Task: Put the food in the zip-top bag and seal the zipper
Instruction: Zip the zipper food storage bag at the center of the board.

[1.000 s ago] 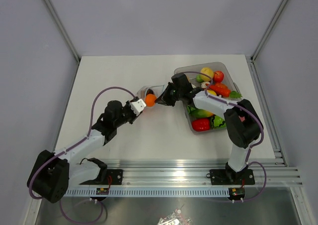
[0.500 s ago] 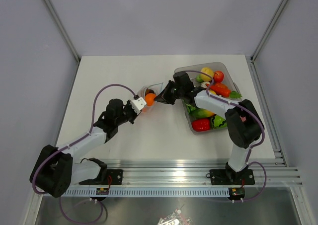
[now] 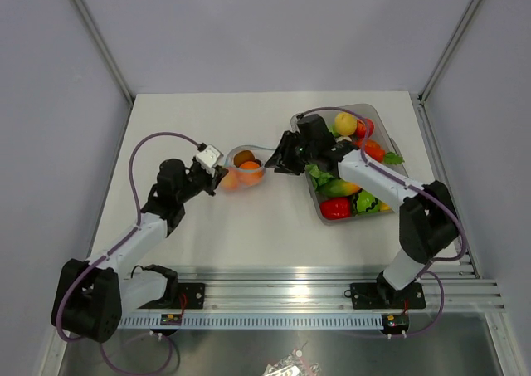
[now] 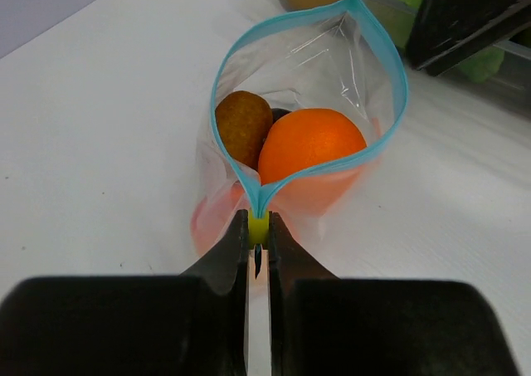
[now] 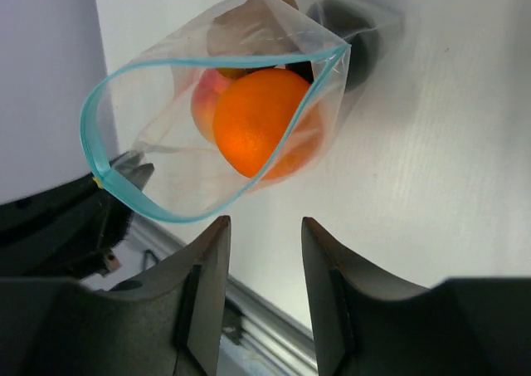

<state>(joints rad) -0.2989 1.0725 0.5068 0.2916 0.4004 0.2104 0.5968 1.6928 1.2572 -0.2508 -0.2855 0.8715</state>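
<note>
The zip-top bag (image 3: pixel 244 168) lies on the table between the grippers, its mouth gaping. The blue zipper (image 4: pixel 228 73) forms an open loop. Inside lie food pieces: a round orange (image 4: pixel 311 144), a brown fruit (image 4: pixel 243 127) and a pink-yellow peach (image 5: pixel 205 102). My left gripper (image 4: pixel 259 227) is shut on the near end of the zipper, where a small yellow piece shows between the jaws. My right gripper (image 5: pixel 264 227) stands open just off the bag's mouth (image 5: pixel 178 214), touching nothing. In the top view the left gripper (image 3: pixel 212 162) is at the bag's left end and the right gripper (image 3: pixel 279 158) at its right.
A rigid clear tray (image 3: pixel 378 110) at the right holds more toy food: a yellow fruit (image 3: pixel 346 123), a red apple (image 3: pixel 365 128), a red pepper (image 3: pixel 335 208) and green lettuce (image 3: pixel 322 179). The right arm reaches across the tray's left side.
The right gripper has opened and let go of the bag's edge. The left gripper shut on the zipper end and rose a little. The orange now lies inside.
</note>
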